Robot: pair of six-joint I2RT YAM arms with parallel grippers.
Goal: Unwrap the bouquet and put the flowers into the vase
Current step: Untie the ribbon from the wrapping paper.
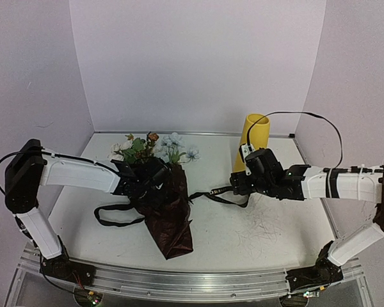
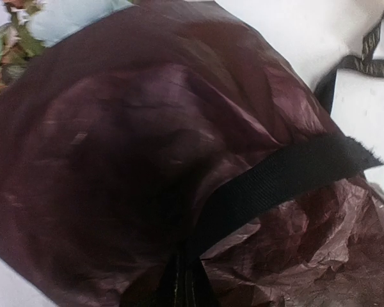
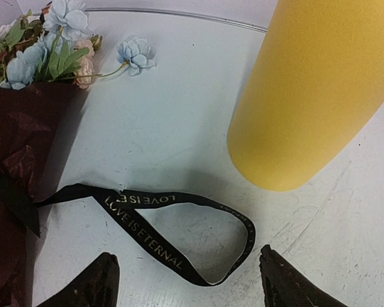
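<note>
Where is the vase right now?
In the top view the vase stands back right on the table, just beyond the right gripper, with the black ribbon near its base.

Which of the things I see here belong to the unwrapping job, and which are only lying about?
Belong to the job: bouquet in dark red paper, its flowers, black ribbon, yellow vase.
Merely there: white table, black cable arching near the vase.

Dark red wrapped bouquet (image 1: 173, 217) lying flat, flowers (image 1: 157, 148) at far end, yellow vase (image 1: 255, 137) upright, apart
</note>
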